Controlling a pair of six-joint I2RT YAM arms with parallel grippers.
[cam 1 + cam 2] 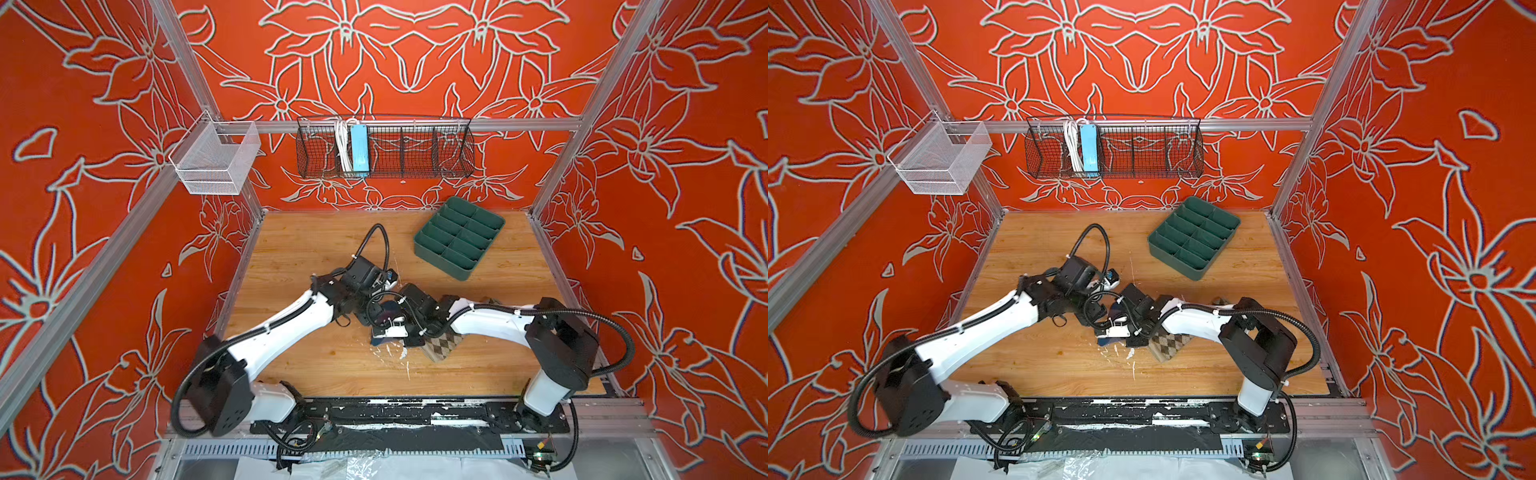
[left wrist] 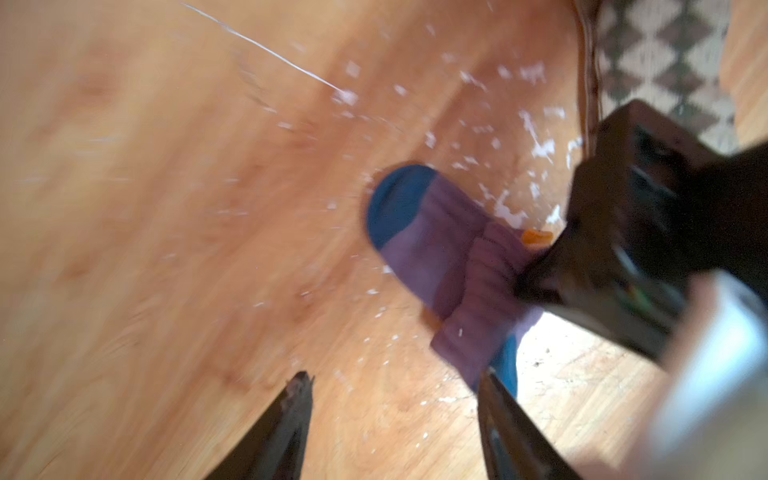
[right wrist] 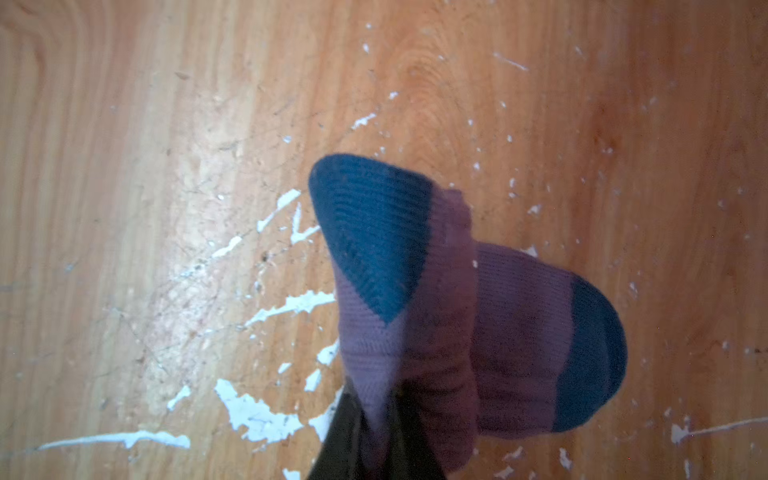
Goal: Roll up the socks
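Note:
The purple sock (image 3: 436,316), with dark blue toe and heel, hangs folded over the wooden table. My right gripper (image 3: 376,411) is shut on its bunched purple middle. In the left wrist view the same sock (image 2: 436,249) shows a bit of mustard cuff beside the right gripper (image 2: 528,282). My left gripper (image 2: 397,374) is open with nothing between its fingers. One fingertip (image 2: 492,382) is at the sock's lower edge, and I cannot tell if it touches. The argyle sock (image 1: 442,345) (image 1: 1169,345) lies flat, partly under the right arm. In both top views the wrists hide most of the purple sock.
A green compartment tray (image 1: 440,259) (image 1: 1173,259) stands at the back right of the table. A black wire basket (image 1: 384,149) and a white mesh basket (image 1: 216,160) hang on the frame rails. White scrape marks (image 3: 257,415) spot the wood under the grippers.

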